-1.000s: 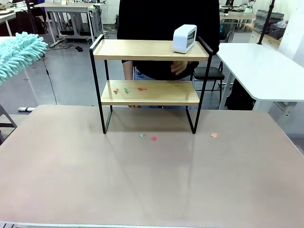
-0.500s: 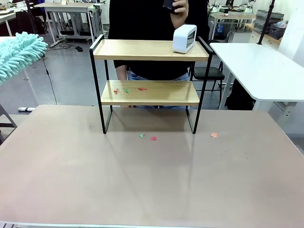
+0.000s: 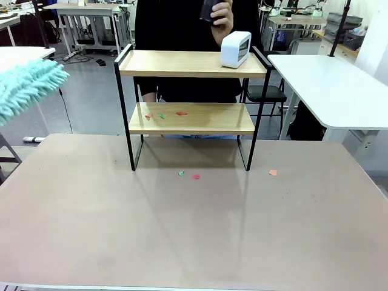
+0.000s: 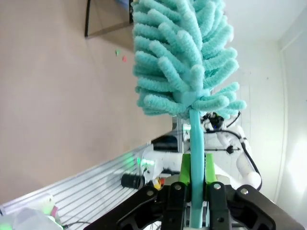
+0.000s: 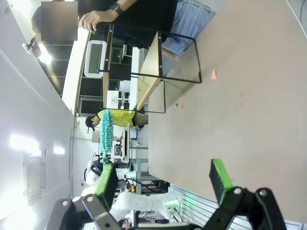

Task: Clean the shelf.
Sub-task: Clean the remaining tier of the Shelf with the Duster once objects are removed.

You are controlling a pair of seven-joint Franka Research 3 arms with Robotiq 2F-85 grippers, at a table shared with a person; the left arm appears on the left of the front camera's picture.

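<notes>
A wide beige tabletop point(image 3: 194, 236) fills the lower half of the front view, with a workshop of white tables and desks behind it. The shelf point(image 3: 176, 63) stands at the far middle of that tabletop, upper centre of the frame, both boards level in the black frame. A small white device point(image 3: 236, 48) sits toward the right end of its top board. On the left part of the lower board lie three paper scraps point(image 3: 162, 115): orange, green and red. Three more loose scraps point(image 3: 196, 177) lie on the tabletop in front of the shelf, a green and a red one close together below its middle and an orange one off to the right. Behind the shelf stands a person in dark clothes, one hand point(image 3: 222, 17) raised at the top edge and holding something dark. A fluffy teal duster point(image 3: 27, 88) enters at the left edge, well apart from the shelf. In the left wrist view the left gripper point(image 4: 196, 166) has its green pads pinched on the duster's teal handle, the head pointing up the frame. In the right wrist view the right gripper point(image 5: 162, 175) has its fingers spread wide over the tabletop, holding nothing.
</notes>
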